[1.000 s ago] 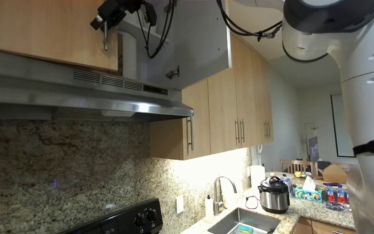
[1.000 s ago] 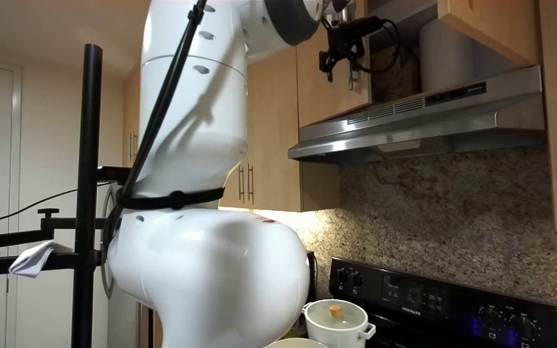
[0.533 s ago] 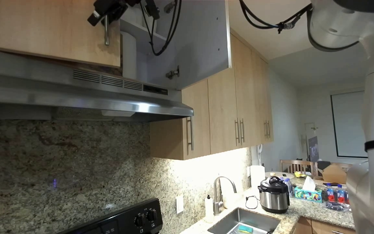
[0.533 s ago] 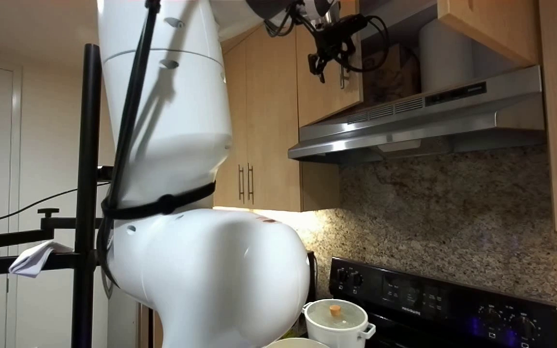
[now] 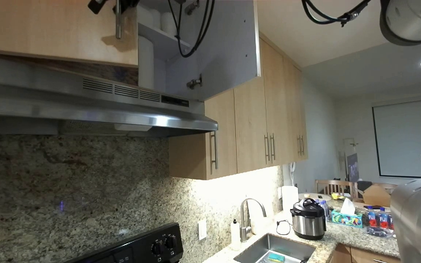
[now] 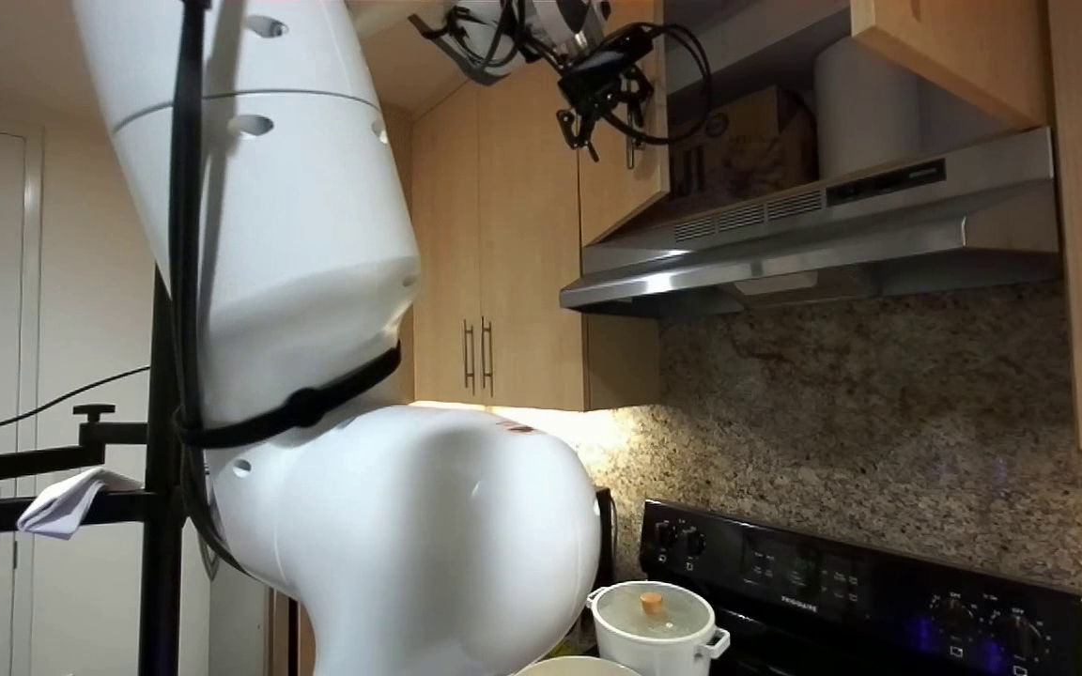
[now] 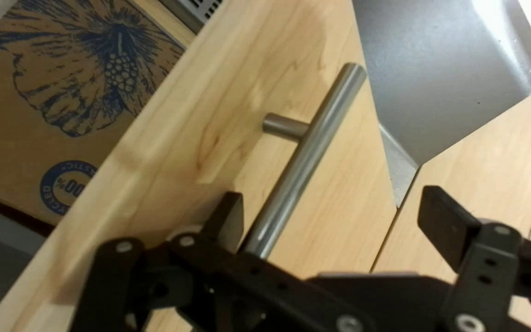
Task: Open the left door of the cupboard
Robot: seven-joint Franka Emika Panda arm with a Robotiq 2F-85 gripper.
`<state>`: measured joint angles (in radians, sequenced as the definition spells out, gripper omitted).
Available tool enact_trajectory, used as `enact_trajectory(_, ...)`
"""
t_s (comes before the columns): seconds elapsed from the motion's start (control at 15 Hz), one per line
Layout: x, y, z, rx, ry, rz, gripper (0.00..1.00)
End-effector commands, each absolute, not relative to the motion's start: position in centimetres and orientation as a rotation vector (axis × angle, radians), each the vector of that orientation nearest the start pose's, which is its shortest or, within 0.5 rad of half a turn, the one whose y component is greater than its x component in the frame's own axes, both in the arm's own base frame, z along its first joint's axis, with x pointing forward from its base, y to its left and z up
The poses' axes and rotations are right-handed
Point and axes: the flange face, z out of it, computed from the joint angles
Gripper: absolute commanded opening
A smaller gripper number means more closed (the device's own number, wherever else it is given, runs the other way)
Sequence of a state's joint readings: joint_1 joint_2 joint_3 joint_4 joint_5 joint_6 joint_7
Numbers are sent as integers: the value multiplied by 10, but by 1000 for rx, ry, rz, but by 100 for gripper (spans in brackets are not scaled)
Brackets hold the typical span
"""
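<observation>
The left door (image 5: 57, 29) of the cupboard (image 6: 785, 28) is a light-wood panel standing partly open, its lower edge out over the hood; it also shows in an exterior view (image 6: 611, 192). Its metal bar handle (image 7: 300, 170) runs between my gripper's fingers in the wrist view. My gripper (image 7: 334, 203) is open. One finger (image 7: 228, 216) is close beside the bar on the door-edge side; the other finger (image 7: 445, 226) is well apart from it. The handle's lower end is hidden behind the gripper. In an exterior view the gripper (image 5: 112, 4) is cut off by the top edge.
The cupboard's other door (image 5: 228, 44) stands wide open. A cardboard box (image 6: 738, 141) and a white cylinder (image 6: 865, 113) are inside. A steel range hood (image 6: 813, 216) is below. Taller cabinets (image 5: 250, 135) adjoin. A lidded white pot (image 6: 654, 629) stands by the stove (image 6: 842, 573).
The left door has swung further open, showing more of the box. My gripper has moved outward along with the handle, and the arm has leaned back away from the cupboard.
</observation>
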<state>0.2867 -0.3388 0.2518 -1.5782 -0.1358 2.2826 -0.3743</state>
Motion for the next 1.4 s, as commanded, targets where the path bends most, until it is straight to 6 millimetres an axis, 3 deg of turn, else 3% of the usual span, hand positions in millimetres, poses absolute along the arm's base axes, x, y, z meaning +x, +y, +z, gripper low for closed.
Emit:
enact_trajectory(0.0,316,309,881,-2442,-1308,-1763,100)
enact_trajectory(0.6,261,362,885,-2537,-833,-1881,100)
enact_trajectory(0.93,244,387,887,-2535,-769,-1911,100)
enact_trajectory(1.33,236,411,887,-2572,-850,-1911,100)
